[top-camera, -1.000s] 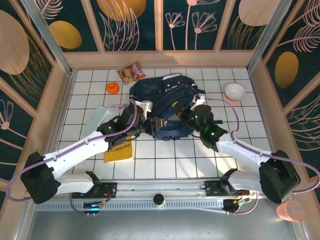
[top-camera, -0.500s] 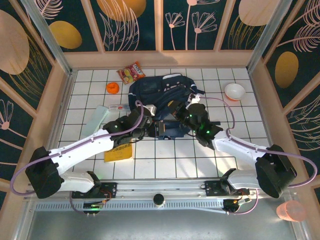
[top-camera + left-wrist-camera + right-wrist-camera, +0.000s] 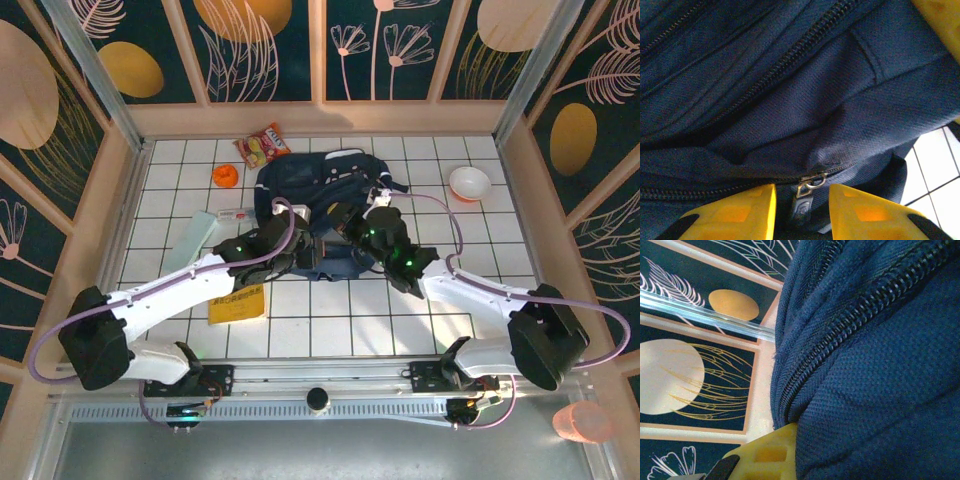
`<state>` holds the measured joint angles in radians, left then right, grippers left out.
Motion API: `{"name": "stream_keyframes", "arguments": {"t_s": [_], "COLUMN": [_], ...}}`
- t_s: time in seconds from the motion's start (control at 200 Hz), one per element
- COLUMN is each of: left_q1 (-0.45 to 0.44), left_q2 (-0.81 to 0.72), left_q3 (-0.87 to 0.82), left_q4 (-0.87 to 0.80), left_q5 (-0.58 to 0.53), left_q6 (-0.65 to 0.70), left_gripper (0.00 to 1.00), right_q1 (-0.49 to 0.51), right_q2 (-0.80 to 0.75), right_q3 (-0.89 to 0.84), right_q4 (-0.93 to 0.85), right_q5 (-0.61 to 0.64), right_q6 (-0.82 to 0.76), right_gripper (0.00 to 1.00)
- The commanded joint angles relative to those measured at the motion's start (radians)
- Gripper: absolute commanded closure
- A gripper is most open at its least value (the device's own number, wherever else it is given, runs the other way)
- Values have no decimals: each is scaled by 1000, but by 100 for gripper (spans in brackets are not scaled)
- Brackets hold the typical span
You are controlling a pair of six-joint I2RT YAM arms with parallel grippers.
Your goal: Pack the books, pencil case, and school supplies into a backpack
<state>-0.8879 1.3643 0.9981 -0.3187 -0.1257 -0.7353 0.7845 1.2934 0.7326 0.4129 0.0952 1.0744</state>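
Observation:
The navy backpack (image 3: 300, 180) lies at the middle back of the table. My left gripper (image 3: 303, 247) is at its near edge. In the left wrist view it is open (image 3: 802, 212), with a metal zipper pull (image 3: 809, 189) hanging between the yellow fingers (image 3: 740, 215). My right gripper (image 3: 345, 222) presses into the backpack (image 3: 880, 365) beside a zipper line. One yellow finger (image 3: 767, 452) shows and fabric hides the other. The yellow book (image 3: 238, 298) lies partly under my left arm. The pencil case (image 3: 236, 213) and a pale bluish piece (image 3: 197, 238) lie left of the backpack.
A red-orange snack packet (image 3: 262, 146) and a small orange object (image 3: 225, 176) sit at the back left. A white bowl (image 3: 469, 182) stands at the back right. Wooden walls close in the tiled table (image 3: 340, 320).
Both grippers have stayed at the backpack: the left one has barely moved at its near edge, the right one has moved slightly leftward on the fabric.

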Motion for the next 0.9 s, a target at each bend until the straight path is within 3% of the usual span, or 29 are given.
{"name": "stream_keyframes", "arguments": {"t_s": [0.0, 0.29, 0.45, 0.515, 0.896], "left_q1": [-2, -2, 2, 3, 139], "left_q2": [26, 35, 9, -7, -48], "left_q3": [12, 3, -17, -20, -95], "left_q4": [-14, -5, 17, 21, 198], "left_q5": [-73, -115, -68, -45, 406], "left_q6": [19, 4, -24, -24, -87], "left_gripper": [69, 84, 99, 100, 100], "right_q1": [20, 38, 38, 36, 21], "right_q2": [-6, 18, 10, 4, -61], "right_q3": [66, 77, 59, 41, -60], "right_q4": [79, 81, 63, 69, 68], "right_q5": [26, 23, 55, 61, -17], "right_q6": [-33, -28, -44, -56, -205], "right_gripper": [100, 100, 100, 100, 100]}}
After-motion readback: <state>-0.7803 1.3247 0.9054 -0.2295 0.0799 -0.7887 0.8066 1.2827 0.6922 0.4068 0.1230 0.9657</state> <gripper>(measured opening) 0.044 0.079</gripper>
